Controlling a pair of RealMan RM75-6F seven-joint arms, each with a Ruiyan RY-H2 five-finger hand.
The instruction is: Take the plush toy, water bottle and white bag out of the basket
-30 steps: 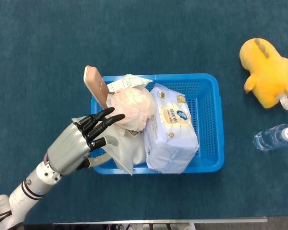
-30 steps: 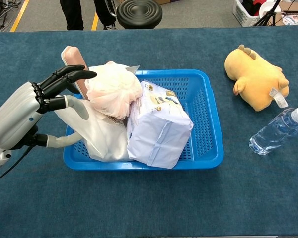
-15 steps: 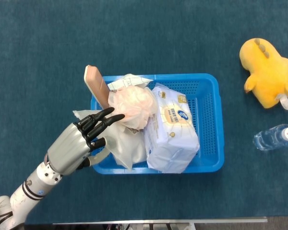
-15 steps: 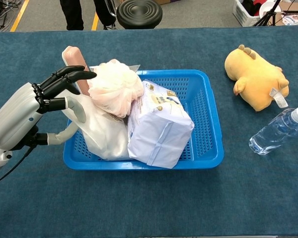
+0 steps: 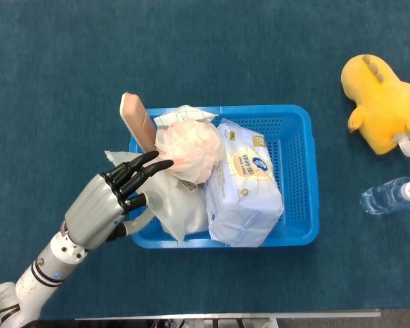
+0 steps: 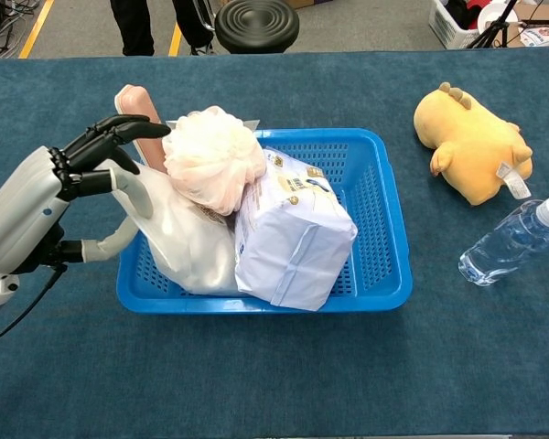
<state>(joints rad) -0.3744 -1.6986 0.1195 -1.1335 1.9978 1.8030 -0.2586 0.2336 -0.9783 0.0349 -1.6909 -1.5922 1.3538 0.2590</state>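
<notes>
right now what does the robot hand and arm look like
The left robot hand has a smooth silver-grey shell and glossy black fingers. Its wrist is a white cylinder with black ring bands, and a thin black cable hangs beneath it in the chest view.

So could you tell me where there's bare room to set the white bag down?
Bare table lies left of the blue basket, and between it and the plush toy and water bottle. The basket's left half is crowded, where the left hand holds the white bag.

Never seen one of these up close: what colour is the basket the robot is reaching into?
Bright blue basket, clearest in the chest view.
</notes>
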